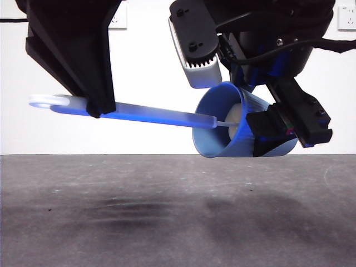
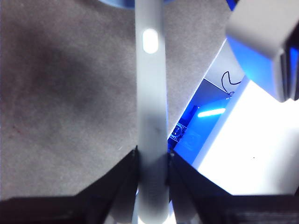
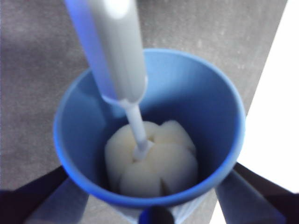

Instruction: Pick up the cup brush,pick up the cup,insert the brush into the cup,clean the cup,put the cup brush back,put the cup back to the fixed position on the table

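The left gripper [image 2: 152, 161] is clamping the cup brush [image 1: 139, 114] by its handle, while the right gripper [image 1: 278, 133] is holding the cup [image 1: 222, 122] tipped sideways above the table [image 1: 178, 222], letting the sponge reach the bottom.

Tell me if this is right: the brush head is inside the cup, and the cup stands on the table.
One detail is wrong. The brush head is inside the cup, but the cup is off the table, tilted and held in the right tool. The front view shows this.

cup [image 3: 205, 107]: plain blue all over
cup brush [image 1: 150, 115]: grey-blue handle, white tip, cream-yellow sponge head
table [image 1: 167, 222]: dark grey, light scuffs
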